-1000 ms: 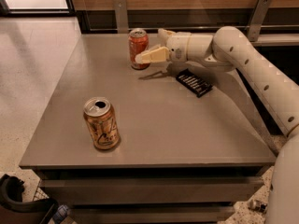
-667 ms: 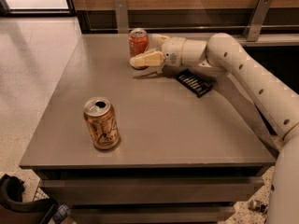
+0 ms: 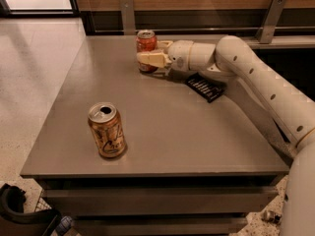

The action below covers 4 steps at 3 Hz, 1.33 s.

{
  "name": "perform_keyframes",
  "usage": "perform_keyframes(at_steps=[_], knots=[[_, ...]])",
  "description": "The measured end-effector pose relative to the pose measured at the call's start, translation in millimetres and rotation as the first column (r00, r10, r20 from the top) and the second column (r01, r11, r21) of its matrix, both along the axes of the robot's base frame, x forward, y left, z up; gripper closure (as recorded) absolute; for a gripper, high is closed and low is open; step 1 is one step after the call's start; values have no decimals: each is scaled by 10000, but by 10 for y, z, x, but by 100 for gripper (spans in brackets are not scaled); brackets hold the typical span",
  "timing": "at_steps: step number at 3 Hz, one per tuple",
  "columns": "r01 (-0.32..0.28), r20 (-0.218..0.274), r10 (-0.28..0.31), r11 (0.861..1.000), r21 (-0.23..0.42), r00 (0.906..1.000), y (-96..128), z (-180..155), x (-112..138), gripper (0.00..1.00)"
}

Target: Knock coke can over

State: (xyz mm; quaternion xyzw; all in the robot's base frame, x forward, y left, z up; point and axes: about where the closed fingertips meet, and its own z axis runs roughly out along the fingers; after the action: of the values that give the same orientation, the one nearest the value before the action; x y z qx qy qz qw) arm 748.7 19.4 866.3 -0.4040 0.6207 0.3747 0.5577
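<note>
Two cans stood upright and well apart on the tabletop (image 3: pixel 162 132). The coke can (image 3: pixel 145 41), a small red-orange cylinder with a silver top, stood near the far edge. The larger gold-orange can (image 3: pixel 107 131), its top open, stood near the front left. The gripper (image 3: pixel 151 58) lay low against the coke can, its cream plastic crossing the can's lower front, probably so the fingers would grip and then tip the light, thin-walled metal. From this angle I could not tell whether the jaws stood wide or narrow. The smooth white arm (image 3: pixel 256 77) reached in from the right above a flat, ribbed black object (image 3: pixel 205 86). On so smooth a matte grey surface, the can might slide rather than topple.
</note>
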Motion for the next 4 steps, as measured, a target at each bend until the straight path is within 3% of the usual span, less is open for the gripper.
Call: perform_keyframes(at_steps=[1, 2, 3, 4], knots=[[-42, -5, 42, 10000, 6, 10000, 29, -1, -4, 90], [-81, -10, 81, 10000, 11, 10000, 55, -2, -8, 100], [-81, -10, 81, 10000, 11, 10000, 55, -2, -8, 100], [-283, -189, 271, 9974, -664, 9995, 9, 96, -34, 100]])
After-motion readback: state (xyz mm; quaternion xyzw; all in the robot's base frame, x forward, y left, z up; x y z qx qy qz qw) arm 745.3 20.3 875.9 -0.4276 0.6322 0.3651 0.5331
